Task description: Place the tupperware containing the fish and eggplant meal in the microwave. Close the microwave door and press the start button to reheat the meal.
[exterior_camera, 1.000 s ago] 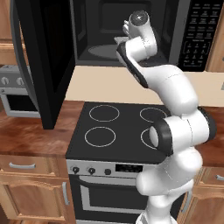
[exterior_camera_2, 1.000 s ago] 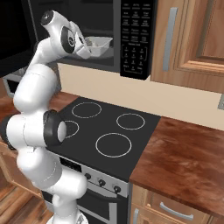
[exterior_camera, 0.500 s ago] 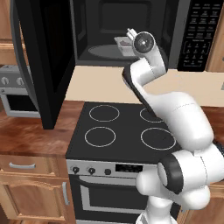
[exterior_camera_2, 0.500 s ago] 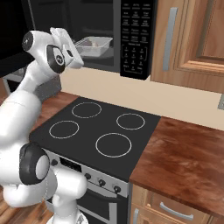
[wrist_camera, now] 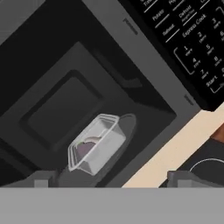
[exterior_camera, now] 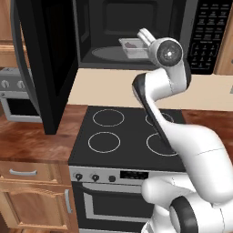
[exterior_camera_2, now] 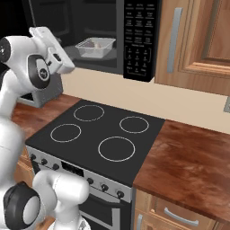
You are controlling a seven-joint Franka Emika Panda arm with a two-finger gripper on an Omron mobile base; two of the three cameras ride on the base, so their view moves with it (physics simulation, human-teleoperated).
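Black cooktop set in a wood-look worktop, with wooden cabinets around it.

The stove (exterior_camera: 123, 136) carries four white ring burners on its flat black top, and a row of small knobs (exterior_camera: 94, 177) runs along its silver front above the oven door. Reddish-brown worktop (exterior_camera_2: 188, 166) lies on both sides. A wooden upper cabinet (exterior_camera_2: 197, 40) with a grey handle hangs to the right; drawers (exterior_camera: 27, 173) sit below at left. A small grey toaster oven (exterior_camera: 13, 95) stands at far left.

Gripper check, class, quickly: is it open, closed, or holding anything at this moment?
Gripper: open and holding nothing; the tupperware sits apart from it inside the microwave.
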